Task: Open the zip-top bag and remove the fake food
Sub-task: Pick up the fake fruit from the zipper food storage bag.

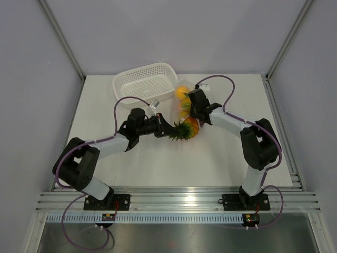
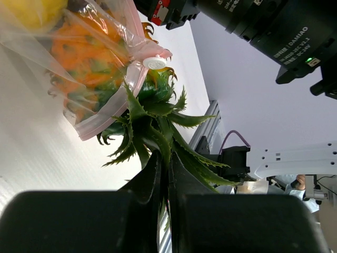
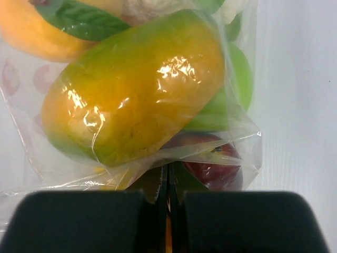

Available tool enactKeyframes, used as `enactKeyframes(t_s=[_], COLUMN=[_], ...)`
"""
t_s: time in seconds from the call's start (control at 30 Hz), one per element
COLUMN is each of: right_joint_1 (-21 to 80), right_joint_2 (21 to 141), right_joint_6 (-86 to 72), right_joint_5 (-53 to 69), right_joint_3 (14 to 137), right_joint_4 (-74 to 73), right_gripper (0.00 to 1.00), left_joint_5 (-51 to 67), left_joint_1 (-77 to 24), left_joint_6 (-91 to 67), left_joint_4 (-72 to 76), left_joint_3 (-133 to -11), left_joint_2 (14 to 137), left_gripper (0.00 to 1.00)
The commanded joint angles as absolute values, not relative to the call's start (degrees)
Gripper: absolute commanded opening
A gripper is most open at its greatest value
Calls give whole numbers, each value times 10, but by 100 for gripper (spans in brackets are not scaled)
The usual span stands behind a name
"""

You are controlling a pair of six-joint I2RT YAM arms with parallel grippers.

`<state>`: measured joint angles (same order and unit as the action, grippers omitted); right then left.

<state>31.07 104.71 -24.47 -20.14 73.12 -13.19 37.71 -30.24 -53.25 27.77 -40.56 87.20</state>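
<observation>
- The zip-top bag [image 1: 182, 105] lies on the counter [image 1: 158, 163] just beside the near right corner of the white basket [image 1: 145, 79]. Its mouth points away from the basket, toward the arm bases.
- The step in hand, as I judge it, is taking the first piece of fake food [image 1: 181, 94] out: the pink zip strip [image 2: 108, 116] is parted and the pineapple [image 1: 187, 127] lies half through the mouth.
- The left fingers [image 2: 166, 200] are closed tight on the green crown leaves [image 2: 150, 132] of the pineapple, on the side of the bag far from the basket.
- The right fingers [image 3: 168, 211] are also closed together, pinching the clear film of the bag at the side of its load.
- The next move probably calls for the left arm to pull the pineapple straight away from the basket while the right arm holds the bag back, so that the bag does not slide along.
- The leaves are thin and may slip or bend under the pull.
- Behind the film the right wrist view shows a yellow-orange piece [image 3: 137, 84], a green apple [image 3: 231, 89] and a dark red piece [image 3: 216, 163], the last two only partly in view.
- I cannot tell whether the right fingers catch only film or also a piece; it seems only film.
- In the top view the arms cover part of the bag.
</observation>
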Motion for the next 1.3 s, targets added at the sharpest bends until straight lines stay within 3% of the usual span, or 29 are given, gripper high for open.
enactKeyframes(t_s=[0.0, 0.3, 0.63, 0.8, 0.97, 1.0, 1.07, 1.1, 1.27], right_joint_1=[284, 272, 266, 266, 266, 266, 266, 266, 266], right_joint_2=[1050, 1073, 1041, 1037, 1032, 1031, 1027, 1027, 1022], right_joint_6=[-257, -306, -333, -330, -324, -323, -321, -320, -318], right_joint_5=[-243, -249, -214, -204, -193, -193, -194, -194, -189], right_joint_3=[738, 759, 702, 699, 700, 701, 701, 700, 700], right_joint_4=[-120, -158, -109, -105, -104, -104, -104, -103, -100], right_gripper=[0, 0, 0, 0, 0, 0, 0, 0, 0], left_joint_5=[456, 524, 455, 453, 448, 441, 411, 398, 325], left_joint_1=[-306, -296, -234, -234, -234, -234, -234, -234, -249], left_joint_6=[-569, -674, -944, -932, -804, -777, -695, -648, -549], left_joint_4=[362, 484, 951, 944, 777, 737, 607, 532, 365], left_joint_3=[-439, -429, -370, -386, -359, -353, -346, -342, -345], left_joint_2=[867, 882, 962, 998, 942, 927, 874, 837, 759], left_gripper=[0, 0, 0, 0, 1, 14, 26, 44, 73])
